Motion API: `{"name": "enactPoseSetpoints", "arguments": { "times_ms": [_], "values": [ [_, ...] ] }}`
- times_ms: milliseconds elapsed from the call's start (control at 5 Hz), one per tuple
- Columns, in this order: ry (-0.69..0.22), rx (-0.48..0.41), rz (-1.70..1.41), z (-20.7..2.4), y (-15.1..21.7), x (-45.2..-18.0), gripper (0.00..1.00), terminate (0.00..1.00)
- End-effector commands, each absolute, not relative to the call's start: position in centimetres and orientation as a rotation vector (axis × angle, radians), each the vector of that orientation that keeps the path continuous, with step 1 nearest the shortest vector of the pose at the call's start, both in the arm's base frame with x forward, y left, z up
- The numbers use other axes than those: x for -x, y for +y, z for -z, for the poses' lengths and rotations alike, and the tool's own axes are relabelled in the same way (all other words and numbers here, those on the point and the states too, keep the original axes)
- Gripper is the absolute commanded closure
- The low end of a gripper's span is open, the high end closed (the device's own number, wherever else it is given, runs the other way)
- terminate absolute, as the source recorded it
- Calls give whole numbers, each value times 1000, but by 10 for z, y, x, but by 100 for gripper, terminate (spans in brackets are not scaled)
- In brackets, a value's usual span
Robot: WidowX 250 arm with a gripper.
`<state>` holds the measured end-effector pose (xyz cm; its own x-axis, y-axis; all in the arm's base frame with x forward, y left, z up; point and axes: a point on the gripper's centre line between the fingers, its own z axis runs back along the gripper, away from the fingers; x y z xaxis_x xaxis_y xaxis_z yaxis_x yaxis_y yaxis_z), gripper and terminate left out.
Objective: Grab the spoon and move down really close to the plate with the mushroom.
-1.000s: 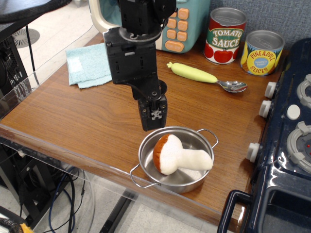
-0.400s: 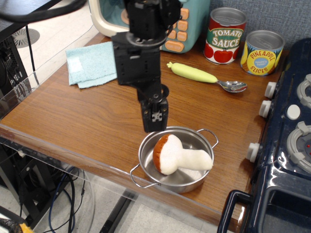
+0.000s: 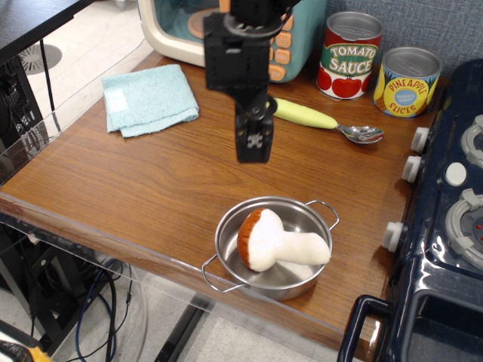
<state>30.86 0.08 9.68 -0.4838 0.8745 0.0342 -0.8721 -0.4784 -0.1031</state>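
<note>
My gripper (image 3: 254,153) hangs over the table, holding nothing. The spoon (image 3: 323,121) lies far right, by the cans. The mushroom (image 3: 275,240) sits in the plate (image 3: 302,213), near me.

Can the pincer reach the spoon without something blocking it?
Probably yes. The spoon lies free on the table, the cans behind it, and the pincer hangs just left of its handle.

The gripper (image 3: 254,153) covers the handle end of the spoon (image 3: 321,119), and whether its jaws are parted cannot be told; the arm runs off the top edge. The stove (image 3: 445,226) is cut by the right edge; the toy appliance (image 3: 181,26) by the top.
</note>
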Motion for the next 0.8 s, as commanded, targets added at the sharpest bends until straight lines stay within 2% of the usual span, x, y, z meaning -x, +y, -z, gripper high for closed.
{"name": "enactPoseSetpoints", "arguments": {
  "times_ms": [0,600],
  "values": [
    [-245,37,-1849,-97,-3,-365,0,0],
    [-183,54,-1791,-66,10,-430,0,0]
  ]
}}
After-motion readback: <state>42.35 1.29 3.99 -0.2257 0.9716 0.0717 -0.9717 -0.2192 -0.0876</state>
